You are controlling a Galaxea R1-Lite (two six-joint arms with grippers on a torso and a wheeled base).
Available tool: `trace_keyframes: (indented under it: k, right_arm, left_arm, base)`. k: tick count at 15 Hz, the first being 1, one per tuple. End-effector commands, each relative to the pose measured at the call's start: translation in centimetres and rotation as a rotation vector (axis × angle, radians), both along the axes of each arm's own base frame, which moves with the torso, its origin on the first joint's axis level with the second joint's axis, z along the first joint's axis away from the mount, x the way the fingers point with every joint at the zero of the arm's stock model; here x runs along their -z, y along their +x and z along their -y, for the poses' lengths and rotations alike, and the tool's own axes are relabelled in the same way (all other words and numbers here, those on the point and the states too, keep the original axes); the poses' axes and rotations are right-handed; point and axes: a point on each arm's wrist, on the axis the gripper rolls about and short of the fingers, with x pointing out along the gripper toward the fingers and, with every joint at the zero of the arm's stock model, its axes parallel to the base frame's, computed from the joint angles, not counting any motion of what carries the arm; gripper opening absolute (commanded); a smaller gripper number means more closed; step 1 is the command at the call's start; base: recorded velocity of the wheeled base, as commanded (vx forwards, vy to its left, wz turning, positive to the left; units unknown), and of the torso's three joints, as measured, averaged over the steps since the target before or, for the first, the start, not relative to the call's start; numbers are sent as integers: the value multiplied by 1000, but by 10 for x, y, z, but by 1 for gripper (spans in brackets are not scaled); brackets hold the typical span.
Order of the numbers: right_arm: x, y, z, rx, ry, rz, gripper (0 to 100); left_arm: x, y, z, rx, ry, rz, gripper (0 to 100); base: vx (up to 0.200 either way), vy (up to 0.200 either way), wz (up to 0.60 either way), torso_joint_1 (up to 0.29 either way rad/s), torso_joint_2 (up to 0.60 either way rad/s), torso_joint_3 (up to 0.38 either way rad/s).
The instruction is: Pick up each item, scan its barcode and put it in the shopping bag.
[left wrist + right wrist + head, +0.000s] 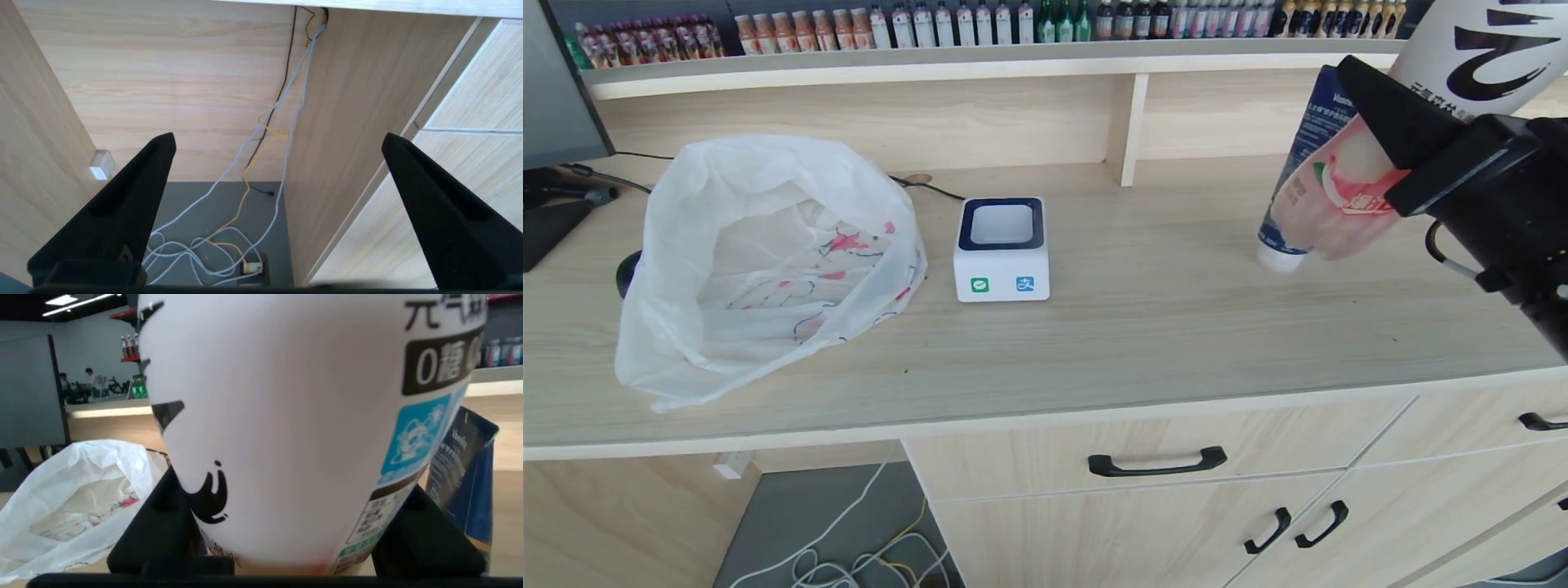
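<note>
One bottle (1335,200), one tube (1316,114), one bag (678,245)

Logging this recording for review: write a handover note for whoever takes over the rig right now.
Left gripper: open, holding nothing, low in front of the cabinet.
Right gripper: shut on the bottle, held tilted above the right side of the counter, well clear of the scanner.
Blue tube: stands on its cap on the counter, behind the bottle.
Shopping bag: open at the left; looks empty.
Done: bottle picked up.
Left: scan and bag the bottle, then the tube.
</note>
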Motion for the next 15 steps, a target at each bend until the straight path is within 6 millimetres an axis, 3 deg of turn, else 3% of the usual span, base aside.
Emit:
trace_keyframes:
  k: [1,3,9,15]
  right_arm:
    - [-3,7,0,14,5,10,0]
    - [1,17,-6,15,-7,-6,0]
    - [6,12,-3,11,-14,-21,0]
    - [7,13,-3,7,-16,-25,0]
  left_arm:
    - [0,0,0,-1,-1,0,100]
    - [0,0,0,1,2,0,100]
    - [0,0,0,-1,2,0,100]
    - [0,0,0,-1,-1,0,100]
  base:
    - [0,0,0,0,0,0]
    - [0,0,0,0,0,0]
    - [0,0,0,0,0,0]
    - [0,200,0,4,2,1]
